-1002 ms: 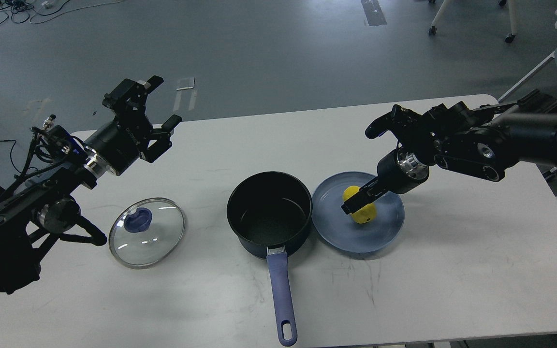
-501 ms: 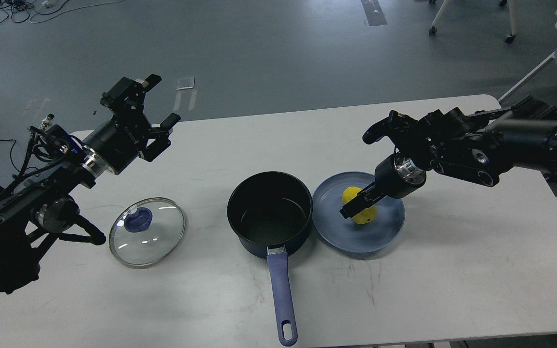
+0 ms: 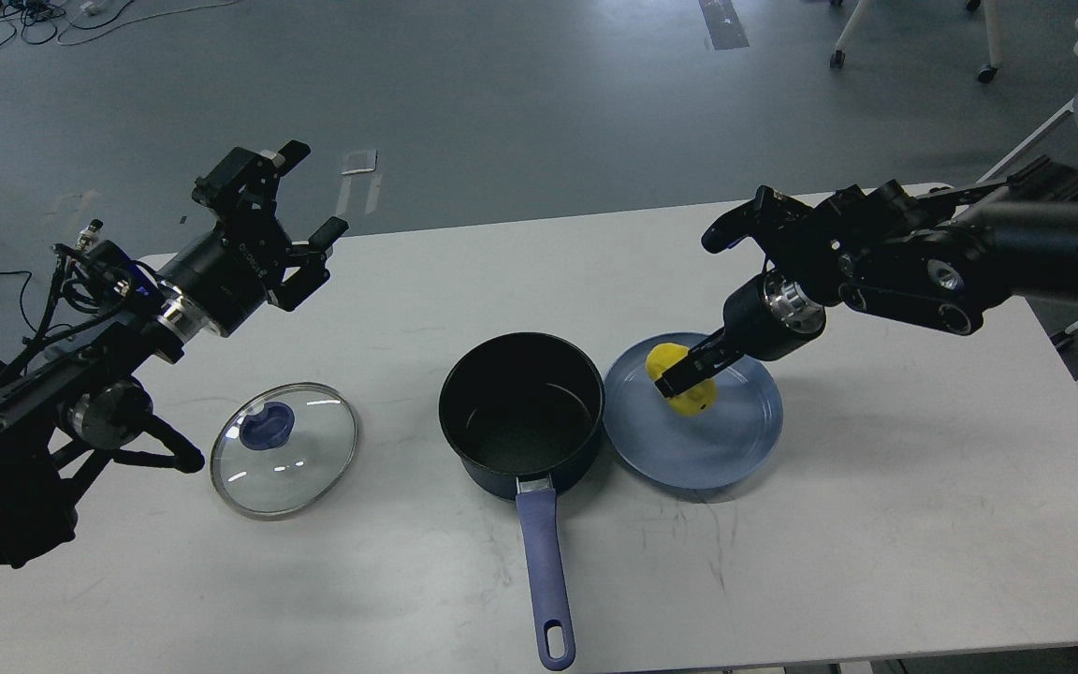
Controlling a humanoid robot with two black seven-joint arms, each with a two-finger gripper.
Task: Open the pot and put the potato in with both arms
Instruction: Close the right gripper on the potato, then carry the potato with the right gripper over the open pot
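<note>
A dark blue pot (image 3: 521,412) stands open at the table's middle, its blue handle pointing toward me. Its glass lid (image 3: 284,448) with a blue knob lies flat on the table to the left. My right gripper (image 3: 681,375) is shut on the yellow potato (image 3: 684,382) and holds it a little above the left part of the blue plate (image 3: 717,440), just right of the pot. My left gripper (image 3: 300,192) is open and empty, raised above the table's far left edge, away from the lid.
The white table (image 3: 876,524) ends close behind my left gripper and at the right near my right arm. Chair legs and a white frame (image 3: 1054,112) stand on the grey floor beyond the far right corner.
My right gripper has lifted the potato off the plate and moved it up and slightly left toward the pot. My left arm has barely moved.
</note>
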